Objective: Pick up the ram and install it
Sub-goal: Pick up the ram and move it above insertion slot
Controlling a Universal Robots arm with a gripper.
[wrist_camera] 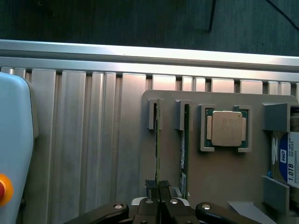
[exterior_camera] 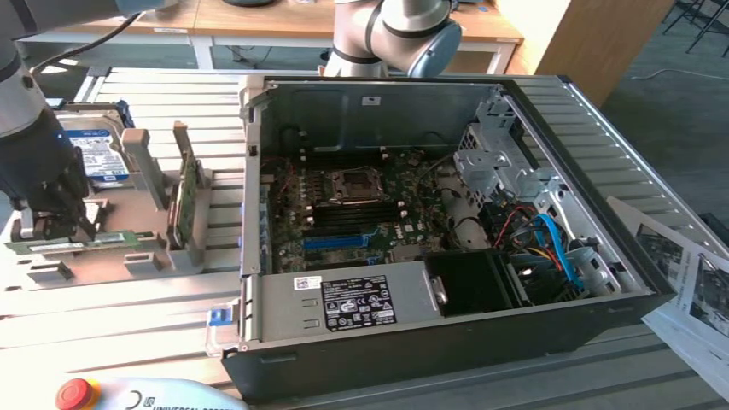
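Green ram (wrist_camera: pixel 158 140) on edge, level, in end effector (wrist_camera: pixel 159 185)

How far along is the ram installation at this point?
Done: the gripper is at the gray holder and shut on the edge of one ram. In hand: that ram, pinched and lifted out of its holder slots. Left: the carry and the install; the ram is well apart from the motherboard inside the open computer case.
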